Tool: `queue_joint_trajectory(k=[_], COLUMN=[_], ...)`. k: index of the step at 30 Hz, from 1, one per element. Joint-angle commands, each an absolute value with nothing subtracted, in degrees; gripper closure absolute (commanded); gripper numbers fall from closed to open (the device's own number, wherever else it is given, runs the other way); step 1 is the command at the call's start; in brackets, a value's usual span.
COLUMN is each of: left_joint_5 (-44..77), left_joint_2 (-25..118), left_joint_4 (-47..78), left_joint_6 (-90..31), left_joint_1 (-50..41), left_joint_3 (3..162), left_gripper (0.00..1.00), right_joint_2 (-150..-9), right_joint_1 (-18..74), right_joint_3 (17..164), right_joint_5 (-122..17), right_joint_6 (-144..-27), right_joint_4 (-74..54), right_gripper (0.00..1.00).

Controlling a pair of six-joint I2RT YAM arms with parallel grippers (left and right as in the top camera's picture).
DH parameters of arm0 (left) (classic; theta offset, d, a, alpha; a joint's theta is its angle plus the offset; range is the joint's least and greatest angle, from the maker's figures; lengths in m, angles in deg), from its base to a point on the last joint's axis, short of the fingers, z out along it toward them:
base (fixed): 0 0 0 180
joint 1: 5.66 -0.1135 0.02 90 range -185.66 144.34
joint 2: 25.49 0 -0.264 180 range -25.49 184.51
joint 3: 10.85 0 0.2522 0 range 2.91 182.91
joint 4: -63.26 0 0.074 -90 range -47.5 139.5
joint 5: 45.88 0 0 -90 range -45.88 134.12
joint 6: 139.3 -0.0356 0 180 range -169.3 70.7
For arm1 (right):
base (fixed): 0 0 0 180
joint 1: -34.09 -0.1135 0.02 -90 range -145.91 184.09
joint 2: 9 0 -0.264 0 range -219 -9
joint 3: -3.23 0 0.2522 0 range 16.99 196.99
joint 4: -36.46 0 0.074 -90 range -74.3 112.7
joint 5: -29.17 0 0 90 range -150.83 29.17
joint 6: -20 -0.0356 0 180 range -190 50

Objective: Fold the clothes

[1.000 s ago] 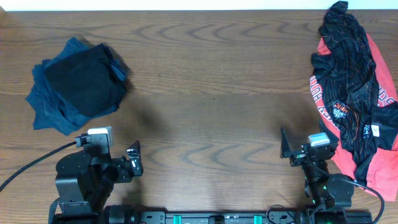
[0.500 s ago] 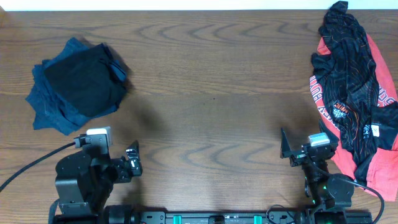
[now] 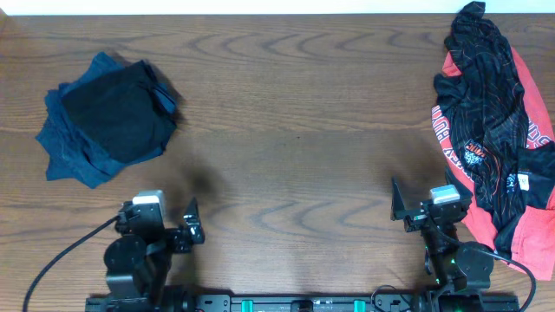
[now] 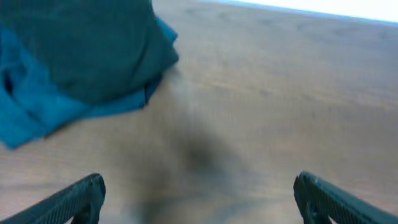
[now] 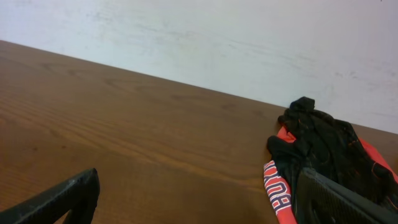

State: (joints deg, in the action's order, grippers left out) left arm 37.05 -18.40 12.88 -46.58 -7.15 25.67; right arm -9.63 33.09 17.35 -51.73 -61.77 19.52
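Far left on the table (image 3: 286, 130) sits a stack: a black shirt (image 3: 113, 113) lies flat on dark blue ones (image 3: 61, 152), whose edges stick out around it. At the right edge the other clothes lie in a loose heap, a black red-printed shirt (image 3: 486, 104) crumpled over a red one (image 3: 520, 238). Both arms sit at the near edge, well apart from each other. The left gripper (image 4: 199, 205) has its jaws spread wide with nothing between them, only bare wood below; the stack lies ahead to its left. The right gripper (image 5: 199, 202) is likewise spread wide and empty, just beside the heap's near end. Its wrist view shows the heap ahead on the right, under a pale wall (image 5: 186, 37)
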Motion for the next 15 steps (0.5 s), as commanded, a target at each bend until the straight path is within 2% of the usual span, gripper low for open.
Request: queue_joint_trajectory(k=[1,9,15], left_joint_5=[37.8,37.7,37.2], left_joint_2=[-22.3,-25.4,-25.4], left_joint_4=[21.5,52.8,49.7], left_joint_6=[-47.3,-47.4,-49.2], left_joint_1=[-7.3,-7.3,-7.2], left_joint_3=[19.0,3.2,3.1], left_gripper=[0.02,0.02,0.02], right_joint_2=[-9.3,-9.3,-9.3], right_joint_1=[32.6,32.6,32.6], right_joint_3=[17.3,17.3,17.3], right_joint_5=[-51.8,-51.8,-51.8], right_joint_6=[-60.9,-60.9,-60.9], right_joint_4=[19.3,19.3,19.3], right_gripper=[0.01,0.01,0.01])
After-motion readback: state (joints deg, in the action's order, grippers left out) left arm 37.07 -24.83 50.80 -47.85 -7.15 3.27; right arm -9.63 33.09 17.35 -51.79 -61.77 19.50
